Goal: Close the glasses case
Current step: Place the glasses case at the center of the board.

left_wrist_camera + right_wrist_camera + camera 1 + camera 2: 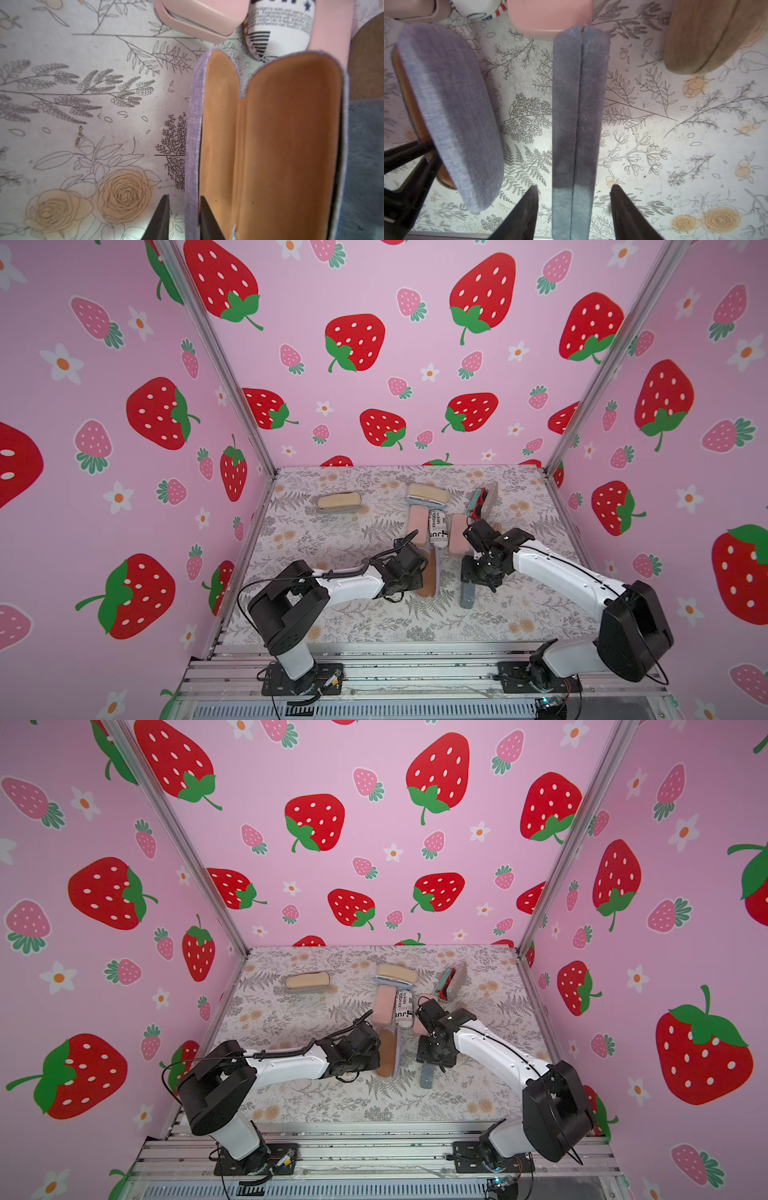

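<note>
Our left end effector (184, 197) is straddling one wall of the lilac glasses case (270, 135), jaws slightly apart and not pinching, while the case is resting half open on the counter (83, 104). We are judging the closing as underway: next we are needing to press that wall onto its partner. Our right end effector (574, 186) is hovering open around a shut grey case (577, 104); a white case (438, 526) beyond is showing "JUS".
</note>
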`<state>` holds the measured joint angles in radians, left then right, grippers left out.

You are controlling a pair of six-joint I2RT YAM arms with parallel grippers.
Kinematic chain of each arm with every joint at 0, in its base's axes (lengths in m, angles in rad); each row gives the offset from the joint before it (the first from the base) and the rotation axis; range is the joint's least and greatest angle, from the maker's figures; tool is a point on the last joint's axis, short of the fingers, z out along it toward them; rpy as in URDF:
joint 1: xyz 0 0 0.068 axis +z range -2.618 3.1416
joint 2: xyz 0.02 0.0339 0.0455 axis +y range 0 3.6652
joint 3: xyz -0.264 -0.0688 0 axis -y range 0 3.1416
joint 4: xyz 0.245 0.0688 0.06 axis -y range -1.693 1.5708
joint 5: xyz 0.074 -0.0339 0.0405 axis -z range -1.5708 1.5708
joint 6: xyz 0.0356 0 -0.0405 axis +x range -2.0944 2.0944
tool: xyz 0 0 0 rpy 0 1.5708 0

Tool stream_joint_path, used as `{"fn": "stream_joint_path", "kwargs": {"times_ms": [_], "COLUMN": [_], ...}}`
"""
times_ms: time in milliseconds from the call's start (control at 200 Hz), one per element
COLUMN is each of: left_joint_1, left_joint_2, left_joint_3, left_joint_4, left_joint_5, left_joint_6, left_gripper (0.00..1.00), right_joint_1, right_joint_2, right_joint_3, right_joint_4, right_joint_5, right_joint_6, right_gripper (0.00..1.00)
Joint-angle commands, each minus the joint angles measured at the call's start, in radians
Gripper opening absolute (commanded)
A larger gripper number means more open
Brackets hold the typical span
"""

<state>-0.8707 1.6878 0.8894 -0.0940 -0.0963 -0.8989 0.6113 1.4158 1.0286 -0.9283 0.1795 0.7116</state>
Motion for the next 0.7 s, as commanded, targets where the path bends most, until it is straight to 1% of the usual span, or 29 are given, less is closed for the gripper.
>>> {"fn": "stream_joint_path", "kwargs": {"times_ms": [0, 140, 245, 360, 490, 695], "left_joint_1": [-0.005, -0.006, -0.006, -0.005, -0.005, 0.002], "left_joint_2": [-0.002, -0.033, -0.061, -0.093, -0.131, -0.169], "left_joint_3": [0.023, 0.02, 0.019, 0.016, 0.022, 0.03], "left_joint_4": [-0.007, -0.024, -0.039, -0.052, -0.068, -0.101], "left_joint_5": [-0.017, -0.032, -0.041, -0.053, -0.066, -0.092], "left_joint_6": [-0.015, -0.011, -0.006, 0.0, 0.01, 0.032], "left_gripper": [0.28, 0.29, 0.31, 0.34, 0.36, 0.35], "right_joint_1": [0.008, 0.028, 0.038, 0.047, 0.06, 0.083], "right_joint_2": [-0.049, -0.078, -0.072, -0.038, 0.01, 0.064], "right_joint_3": [0.043, 0.063, 0.075, 0.094, 0.113, 0.131], "right_joint_4": [-0.039, -0.022, -0.001, 0.018, 0.04, 0.064], "right_joint_5": [0.012, 0.01, -0.009, -0.022, -0.038, -0.051], "right_joint_6": [0.003, -0.011, -0.025, -0.037, -0.043, -0.031], "right_gripper": [0.57, 0.57, 0.57, 0.58, 0.58, 0.56]}}
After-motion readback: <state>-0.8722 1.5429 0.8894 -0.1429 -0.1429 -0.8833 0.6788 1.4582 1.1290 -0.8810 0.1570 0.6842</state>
